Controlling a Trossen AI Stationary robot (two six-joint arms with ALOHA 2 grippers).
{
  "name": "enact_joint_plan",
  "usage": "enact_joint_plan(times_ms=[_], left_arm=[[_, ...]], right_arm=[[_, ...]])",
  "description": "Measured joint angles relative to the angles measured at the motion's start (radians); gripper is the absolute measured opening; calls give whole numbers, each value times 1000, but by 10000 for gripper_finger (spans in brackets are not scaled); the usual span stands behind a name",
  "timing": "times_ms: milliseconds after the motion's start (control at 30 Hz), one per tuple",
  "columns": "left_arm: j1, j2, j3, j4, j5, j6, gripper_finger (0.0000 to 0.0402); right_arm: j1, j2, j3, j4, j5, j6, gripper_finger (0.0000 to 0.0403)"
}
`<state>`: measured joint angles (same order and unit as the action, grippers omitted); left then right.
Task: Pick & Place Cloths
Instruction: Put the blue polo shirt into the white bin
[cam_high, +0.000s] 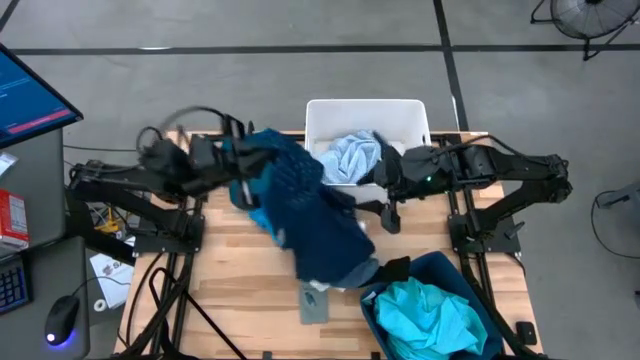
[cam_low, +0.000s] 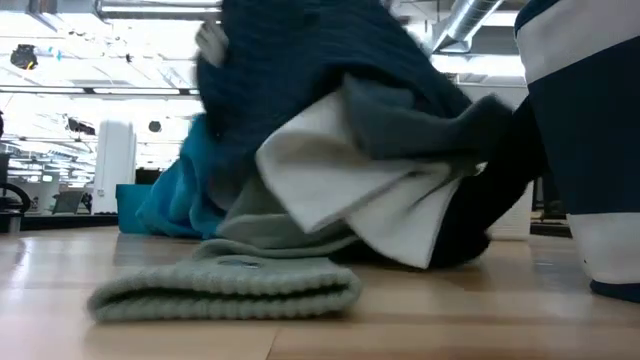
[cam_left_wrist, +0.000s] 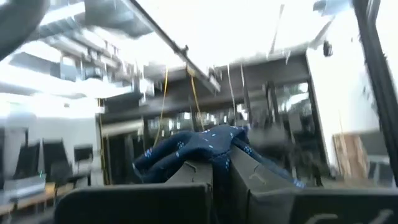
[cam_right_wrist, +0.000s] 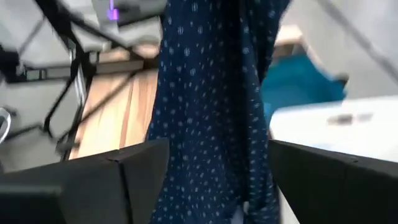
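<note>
Your left hand (cam_left_wrist: 217, 171) is clamped on the navy dotted cloth (cam_high: 300, 200), lifted just left of the white tub (cam_high: 365, 115); the fabric trails down onto the desk (cam_high: 240, 280) in front of the tub. Your right hand (cam_high: 388, 205) sits at the tub's front edge, fingers spread wide, the same cloth hanging between them. A pale blue cloth (cam_high: 350, 155) lies in the tub, a turquoise cloth (cam_high: 430, 315) in the navy bin (cam_high: 450, 268), a grey cloth (cam_low: 230, 290) on the desk.
</note>
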<state>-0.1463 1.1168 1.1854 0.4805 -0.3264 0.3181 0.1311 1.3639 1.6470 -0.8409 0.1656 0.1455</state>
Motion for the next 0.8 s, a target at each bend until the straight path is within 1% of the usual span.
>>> enact_joint_plan(times_ms=[100, 167, 233, 300, 433, 533, 700, 800], left_arm=[[0, 1, 66, -1, 21, 51, 0], [0, 13, 110, 2, 29, 91, 0], [7, 18, 142, -2, 31, 111, 0], [16, 35, 175, 4, 54, 112, 0], [23, 54, 221, 2, 112, 91, 0], [23, 68, 251, 2, 134, 88, 0], [18, 74, 281, -5, 195, 85, 0], [18, 77, 295, -2, 206, 85, 0]], right_arm=[[-25, 34, 2, 123, 1, -38, 265], [-40, 58, -3, 175, -4, -54, 265], [-55, 96, 5, 288, -9, -77, 265], [-65, 135, -1, 326, -9, -104, 265], [-80, 232, 0, 530, -40, -163, 265], [-87, 299, 2, 689, -52, -203, 266], [-95, 409, -1, 854, -56, -204, 274], [-95, 466, 0, 963, -82, -201, 288]])
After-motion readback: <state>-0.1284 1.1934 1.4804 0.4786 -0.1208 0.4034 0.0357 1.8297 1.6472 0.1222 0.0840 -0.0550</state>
